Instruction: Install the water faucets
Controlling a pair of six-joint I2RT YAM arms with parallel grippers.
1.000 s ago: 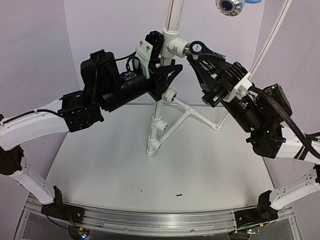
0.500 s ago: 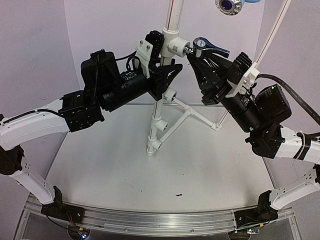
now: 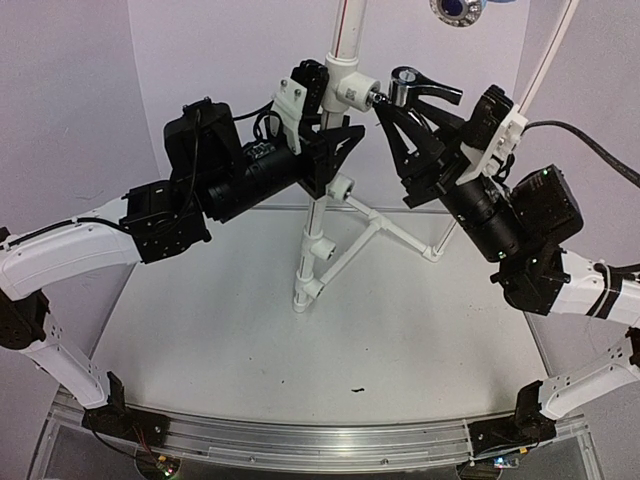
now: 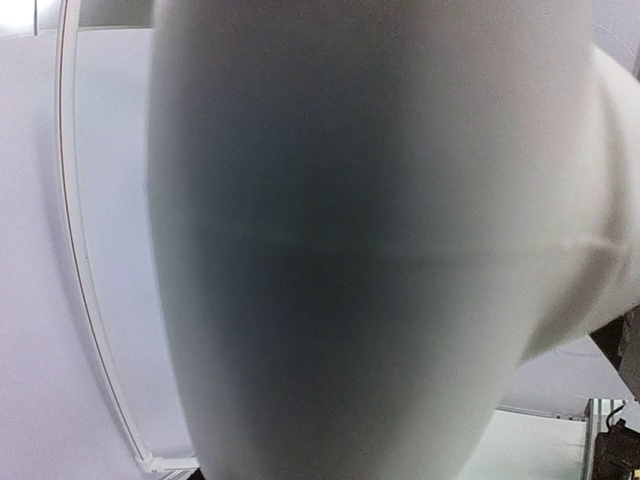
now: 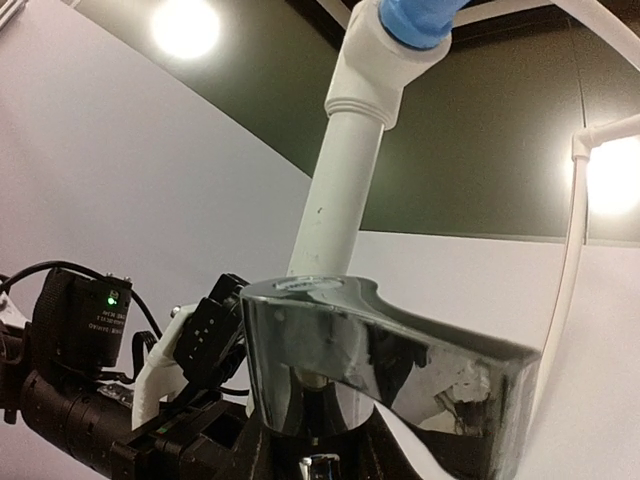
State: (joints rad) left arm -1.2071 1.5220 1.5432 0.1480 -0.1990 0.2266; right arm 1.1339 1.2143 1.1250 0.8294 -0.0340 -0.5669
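One water faucet (image 3: pixel 408 90) is in play, up at the tee fitting (image 3: pixel 350 92) on the vertical pipe (image 3: pixel 345 35), well above the surface (image 3: pixel 250 330). Its threaded stub meets the tee's side port; I can't tell how deep it's seated. Long axis is roughly horizontal, stub toward the pipe, lever handle pointing right, away from it. Spout direction is unclear.

The right tool (image 3: pixel 405 118) pinches the faucet body from below. The left tool (image 3: pixel 322 125) looks clamped on the pipe just below the tee, bracing it.

Step, by my read: threading in. The next move calls for rotation about the stub axis, kept square, probably with regrasps. Cross-threading is the risk.
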